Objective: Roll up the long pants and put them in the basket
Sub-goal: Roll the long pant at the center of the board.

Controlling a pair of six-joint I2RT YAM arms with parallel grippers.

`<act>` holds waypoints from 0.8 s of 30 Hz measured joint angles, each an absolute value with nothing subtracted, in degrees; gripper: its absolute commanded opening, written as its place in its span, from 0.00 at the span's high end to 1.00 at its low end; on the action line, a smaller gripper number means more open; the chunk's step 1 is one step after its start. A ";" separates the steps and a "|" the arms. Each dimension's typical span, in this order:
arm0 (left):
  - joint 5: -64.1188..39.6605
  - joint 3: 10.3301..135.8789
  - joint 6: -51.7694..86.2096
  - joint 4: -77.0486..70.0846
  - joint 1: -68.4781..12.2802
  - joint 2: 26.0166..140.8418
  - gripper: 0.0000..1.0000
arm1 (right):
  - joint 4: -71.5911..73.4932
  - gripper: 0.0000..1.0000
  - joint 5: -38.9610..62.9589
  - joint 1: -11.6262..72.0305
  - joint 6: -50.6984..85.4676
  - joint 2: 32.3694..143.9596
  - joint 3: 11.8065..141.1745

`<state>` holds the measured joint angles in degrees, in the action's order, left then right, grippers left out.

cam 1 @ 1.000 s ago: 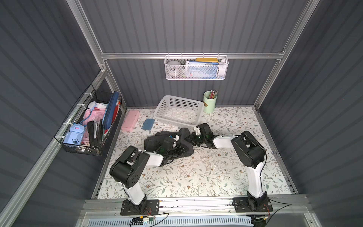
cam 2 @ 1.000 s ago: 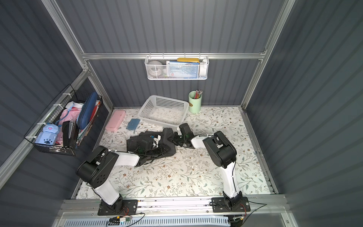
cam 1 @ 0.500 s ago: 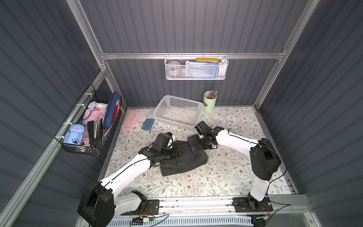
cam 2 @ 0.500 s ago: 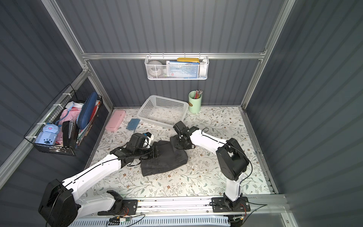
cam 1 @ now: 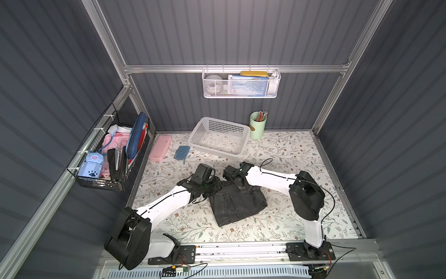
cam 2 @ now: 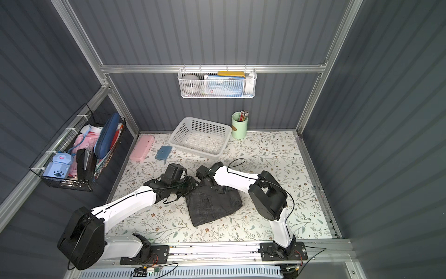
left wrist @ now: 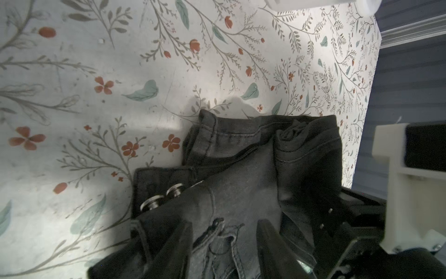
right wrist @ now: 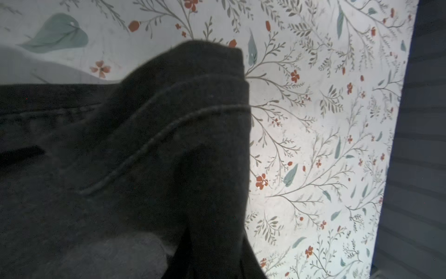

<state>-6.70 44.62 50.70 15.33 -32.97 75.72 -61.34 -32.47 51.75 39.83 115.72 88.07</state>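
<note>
The long pants (cam 1: 237, 205) (cam 2: 213, 205) lie folded into a thick dark bundle near the middle of the flowered table (cam 1: 289, 149), with a stitched pocket facing up. Both arms reach in from the near edge and meet at the far end of the bundle.

The left gripper (cam 1: 214, 187) sits at the far left corner of the denim. In the left wrist view its fingers (left wrist: 183, 241) stand partway apart, with a frayed seam lying loose between them and two metal buttons just beside them.

The right gripper (cam 1: 243, 187) is at the far right corner. Its tips are hidden under cloth, but in the right wrist view a stitched fold of denim (right wrist: 144, 145) rises off the table right in front of the camera, so the narrow pincer is pinching that fold.

Farther back stand a white basket (cam 1: 196, 132), a green cup (cam 1: 257, 125), a pink case (cam 1: 159, 147) and a small blue pouch (cam 1: 181, 152), all well apart from the pants.
</note>
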 measured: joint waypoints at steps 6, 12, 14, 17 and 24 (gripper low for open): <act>1.67 44.86 43.86 25.36 -32.97 63.26 0.57 | -68.93 1.00 -31.86 52.58 48.90 121.54 96.01; 6.13 45.25 35.03 27.35 -34.33 58.28 0.53 | -69.36 1.00 -19.03 47.40 63.00 120.55 97.67; 8.62 45.08 31.51 26.89 -37.69 57.78 0.50 | -72.27 1.00 -16.14 46.85 68.71 123.90 104.09; 11.64 43.62 26.13 25.04 -44.25 55.20 0.48 | -74.98 1.00 -12.58 47.88 74.19 130.39 115.15; 12.75 39.24 20.18 22.50 -47.22 50.54 0.40 | -82.96 1.00 -10.02 50.89 78.87 146.21 143.06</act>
